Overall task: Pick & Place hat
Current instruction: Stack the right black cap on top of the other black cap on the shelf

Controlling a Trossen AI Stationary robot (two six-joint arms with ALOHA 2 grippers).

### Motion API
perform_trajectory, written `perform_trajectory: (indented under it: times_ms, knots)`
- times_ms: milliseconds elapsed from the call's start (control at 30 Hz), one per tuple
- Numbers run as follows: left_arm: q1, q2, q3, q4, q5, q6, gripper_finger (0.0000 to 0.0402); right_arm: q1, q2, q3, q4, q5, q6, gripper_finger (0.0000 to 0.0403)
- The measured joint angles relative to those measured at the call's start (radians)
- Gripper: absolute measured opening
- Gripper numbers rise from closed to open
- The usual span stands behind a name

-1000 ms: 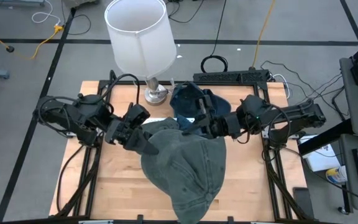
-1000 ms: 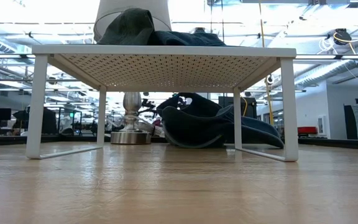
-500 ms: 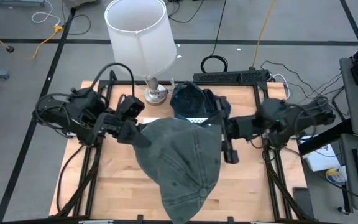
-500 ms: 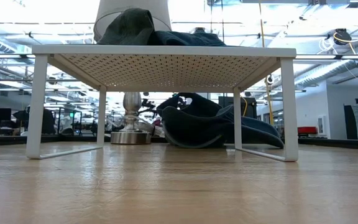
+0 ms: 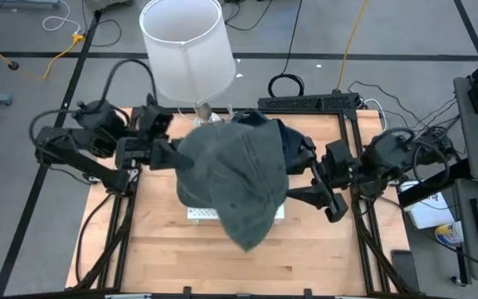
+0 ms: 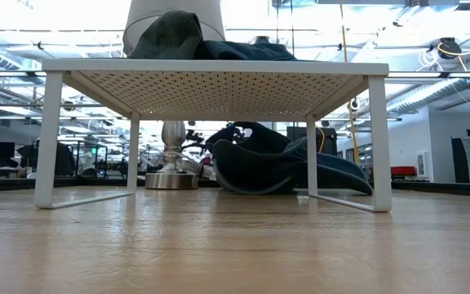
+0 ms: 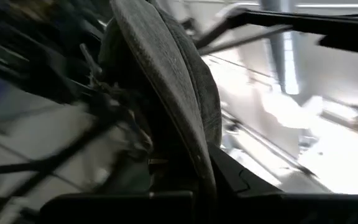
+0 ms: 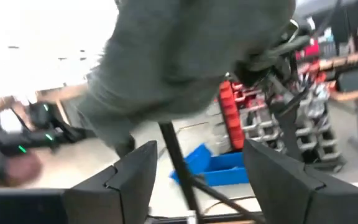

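High view: left gripper [image 5: 175, 158] clamps grey hat [image 5: 235, 178] above white rack [image 5: 196, 213], beside lamp [image 5: 187, 50] and navy hat [image 5: 290, 143]; right gripper [image 5: 320, 184] spread wide over wooden table [image 5: 181, 257].

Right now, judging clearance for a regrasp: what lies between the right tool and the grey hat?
Navy hat fabric in the high view: right tool stands open beside the grey hat.

— From my console I see a white-shaded lamp [image 5: 186, 51] with a silver base at the wooden table's [image 5: 322, 257] far edge.

— Same here, and a white perforated metal shelf [image 6: 219, 82] stands mid-table.
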Motion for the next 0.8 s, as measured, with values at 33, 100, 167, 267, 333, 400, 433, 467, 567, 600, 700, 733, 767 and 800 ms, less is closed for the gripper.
perform_trajectory:
  times_ms: [33,100,167,267,333,400,433,467,567,600,700,733,767,800]
  knots:
    - [0.000,-0.017,0.000,-0.043,-0.029,0.025,0.0007,-0.001,0.003,0.000,0.001,0.001,0.043,0.0227]
    - [0.000,-0.050,0.000,-0.132,-0.091,0.070,0.0007,-0.002,0.011,0.000,0.002,0.009,0.126,0.0223]
    - [-0.008,-0.078,0.000,-0.208,-0.150,0.105,0.0007,-0.003,0.020,0.000,0.000,0.049,0.199,0.0219]
    - [-0.028,-0.108,0.000,-0.284,-0.242,0.137,0.0007,-0.003,0.033,0.000,0.001,0.104,0.272,0.0213]
    - [-0.042,-0.124,0.000,-0.315,-0.284,0.147,0.0007,-0.006,0.043,0.000,0.006,0.114,0.308,0.0211]
    - [-0.055,-0.133,0.000,-0.351,-0.327,0.148,0.0007,-0.016,0.058,0.000,0.019,0.123,0.351,0.0210]
    - [-0.062,-0.134,0.000,-0.364,-0.348,0.148,0.0007,-0.020,0.065,0.000,0.031,0.124,0.369,0.0210]
    - [-0.069,-0.134,0.000,-0.375,-0.366,0.148,0.0007,-0.023,0.071,0.000,0.039,0.124,0.382,0.0210]
    - [-0.088,-0.126,0.000,-0.396,-0.402,0.148,0.0007,-0.034,0.088,0.000,0.060,0.126,0.397,0.0210]
    - [-0.094,-0.122,0.000,-0.395,-0.407,0.148,0.0007,-0.040,0.092,0.000,0.060,0.126,0.397,0.0210]
    - [-0.106,-0.114,0.000,-0.396,-0.411,0.148,0.0007,-0.054,0.101,0.000,0.053,0.125,0.428,0.0210]
    - [-0.111,-0.111,0.000,-0.396,-0.413,0.149,0.0007,-0.060,0.105,0.000,0.053,0.126,0.446,0.0210]
    - [-0.114,-0.110,0.000,-0.394,-0.419,0.149,0.0007,-0.066,0.107,0.000,0.047,0.125,0.467,0.0210]
    - [-0.118,-0.110,0.000,-0.395,-0.429,0.150,0.0007,-0.071,0.107,0.000,0.030,0.125,0.493,0.0210]
